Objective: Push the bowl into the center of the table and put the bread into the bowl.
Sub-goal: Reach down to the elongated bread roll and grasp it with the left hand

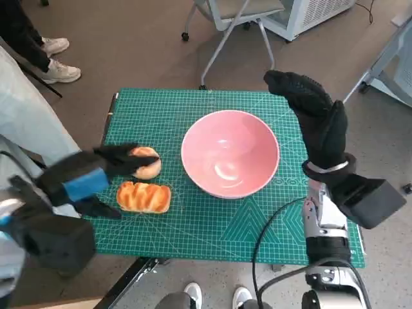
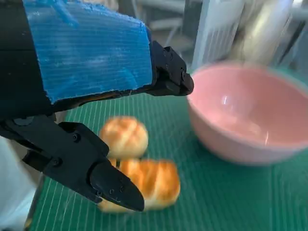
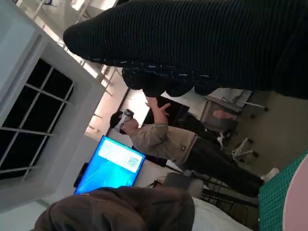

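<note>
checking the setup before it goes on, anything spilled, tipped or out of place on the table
Nothing stands out. The pink bowl sits upright and empty on the green mat; the round bun and long bread lie whole beside it.

No text can be read: the green cutting mat [image 1: 212, 222] shows only grid lines, and the blue screen [image 3: 111, 163] is illegible.

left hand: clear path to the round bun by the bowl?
Probably yes. The blue-taped black left hand hovers open right at the round golden bun; the striped oblong bread roll and pink bowl lie beside, not between.
</note>
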{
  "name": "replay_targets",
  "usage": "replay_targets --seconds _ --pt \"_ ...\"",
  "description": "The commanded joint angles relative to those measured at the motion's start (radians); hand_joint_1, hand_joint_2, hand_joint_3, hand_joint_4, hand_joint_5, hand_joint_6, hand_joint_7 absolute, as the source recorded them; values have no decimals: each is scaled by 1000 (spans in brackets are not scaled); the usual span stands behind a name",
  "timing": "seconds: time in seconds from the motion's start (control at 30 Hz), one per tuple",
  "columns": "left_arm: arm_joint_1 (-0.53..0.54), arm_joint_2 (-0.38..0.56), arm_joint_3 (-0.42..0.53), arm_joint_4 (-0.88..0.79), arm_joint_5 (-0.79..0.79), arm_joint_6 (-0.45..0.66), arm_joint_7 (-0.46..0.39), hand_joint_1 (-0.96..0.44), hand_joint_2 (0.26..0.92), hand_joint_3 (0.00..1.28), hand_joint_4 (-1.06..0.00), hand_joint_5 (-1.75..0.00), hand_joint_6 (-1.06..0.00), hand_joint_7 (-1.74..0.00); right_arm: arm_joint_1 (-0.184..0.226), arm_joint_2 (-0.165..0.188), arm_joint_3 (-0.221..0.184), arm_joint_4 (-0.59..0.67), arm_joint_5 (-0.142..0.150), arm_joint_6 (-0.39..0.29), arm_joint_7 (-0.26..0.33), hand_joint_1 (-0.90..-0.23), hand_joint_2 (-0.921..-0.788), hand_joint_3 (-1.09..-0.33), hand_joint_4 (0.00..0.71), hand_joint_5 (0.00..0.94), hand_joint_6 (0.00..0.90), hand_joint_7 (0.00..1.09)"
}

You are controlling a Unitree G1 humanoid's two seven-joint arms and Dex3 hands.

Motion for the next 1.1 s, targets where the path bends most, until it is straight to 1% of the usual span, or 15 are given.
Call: replay_targets --seconds 0.03,0.3,0.47,0.67,0.87,1.1 --pt "13 14 -48 -4 33 25 -24 -14 650 0 -231 0 -366 -7 4 -3 -1 22 5 10 17 -669 -921 -763 182 0 8 589" --pt "8 -2 -84 31 44 42 -21 -11 647 1 -219 0 -356 -1 3 -4 -5 26 15 13 30 -672 -921 -762 182 0 7 592" --pt "9 -22 -97 51 32 61 -13 25 651 2 -218 0 -343 0 5 -4 -7 21 19 18 36 -673 -921 -763 181 0 6 593" --pt "10 -43 -125 70 58 85 5 66 655 4 -222 -2 -334 0 8 -5 -10 17 25 21 43 -672 -921 -764 181 0 4 596" --pt "1 -54 -159 96 107 83 31 76 655 3 -229 -3 -338 -3 12 -4 -12 8 25 23 44 -667 -921 -764 181 0 2 598" --pt "-9 -67 -184 136 145 51 63 63 652 1 -238 -4 -351 -7 12 -4 -15 15 31 21 52 -668 -921 -763 181 0 2 601"
